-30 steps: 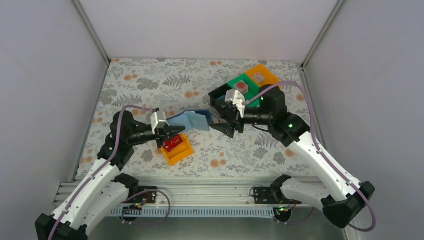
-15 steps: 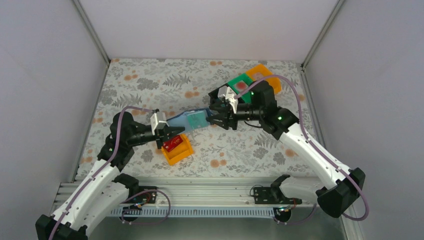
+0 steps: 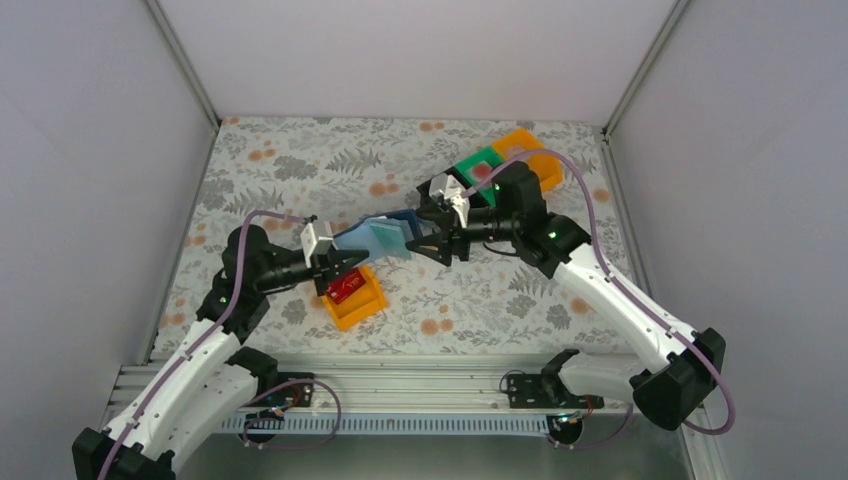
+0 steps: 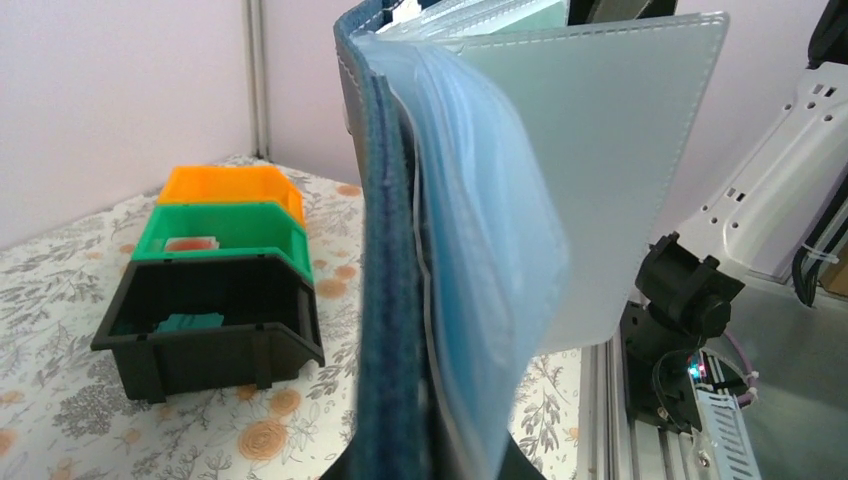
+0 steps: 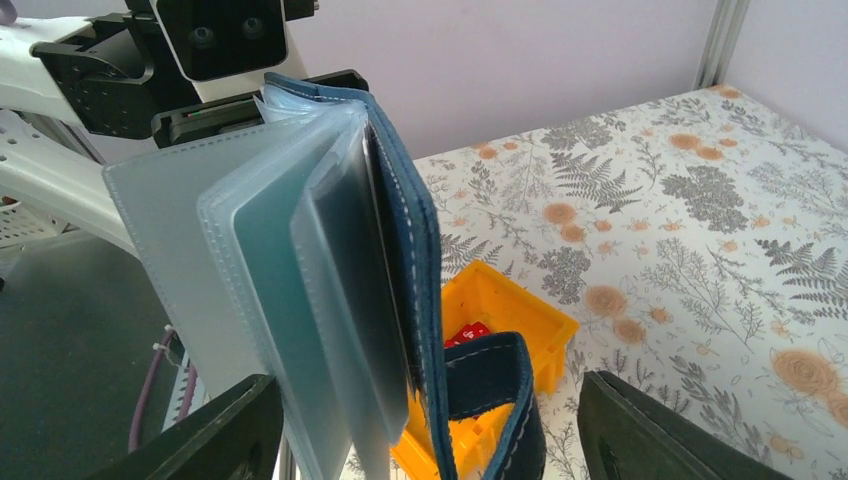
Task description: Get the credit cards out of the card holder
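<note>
The card holder (image 3: 385,235), a dark navy wallet with pale blue sleeves, is held in the air between both arms. My left gripper (image 3: 337,266) is shut on its near end; its left wrist view is filled by the wallet spine (image 4: 390,300) and the fanned sleeves (image 4: 520,200). My right gripper (image 3: 436,240) is open, with its jaws on either side of the wallet's free end (image 5: 400,230) and snap tab (image 5: 490,400), not touching. A teal card (image 5: 265,270) sits in one sleeve. A red card (image 3: 347,289) lies in the near orange bin (image 3: 362,305).
A black bin (image 4: 200,330) holding a teal card (image 4: 190,322), a green bin (image 4: 220,225) holding a pinkish card (image 4: 190,243) and a second orange bin (image 4: 230,185) stand in a row at the back right, behind my right arm. The metal rail (image 3: 420,375) runs along the near edge.
My right gripper has moved left and now straddles the wallet's free end. The wallet has stayed in my left gripper, and its sleeves are fanned out.
</note>
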You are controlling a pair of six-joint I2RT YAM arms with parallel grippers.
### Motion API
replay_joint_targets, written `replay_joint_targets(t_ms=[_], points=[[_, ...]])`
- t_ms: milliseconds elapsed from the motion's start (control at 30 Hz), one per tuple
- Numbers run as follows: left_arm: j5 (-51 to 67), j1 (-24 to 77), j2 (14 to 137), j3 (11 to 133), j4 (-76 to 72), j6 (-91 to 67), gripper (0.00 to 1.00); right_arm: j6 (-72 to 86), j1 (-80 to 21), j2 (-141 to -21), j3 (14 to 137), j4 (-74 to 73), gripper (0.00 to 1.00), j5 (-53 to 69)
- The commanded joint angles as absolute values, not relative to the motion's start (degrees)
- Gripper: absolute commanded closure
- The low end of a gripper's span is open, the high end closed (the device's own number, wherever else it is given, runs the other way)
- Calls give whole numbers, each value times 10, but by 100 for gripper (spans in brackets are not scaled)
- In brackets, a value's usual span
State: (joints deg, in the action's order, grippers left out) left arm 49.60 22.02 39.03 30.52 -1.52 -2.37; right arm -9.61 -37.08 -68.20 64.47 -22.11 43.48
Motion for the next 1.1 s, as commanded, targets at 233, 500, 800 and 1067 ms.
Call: replay_joint_targets(t_ms=[233,500,800,1067], points=[[488,224,383,306,-26,-18,98,-96,-382,-665,664,-252,18,425],[490,224,385,308,-26,-16,98,-86,-386,-664,653,-228,19,420],[492,224,381,305,-37,-22,98,-78,-386,-662,649,-213,36,400],[502,225,379,300,-49,-27,98,-68,-391,-694,658,-189,37,403]])
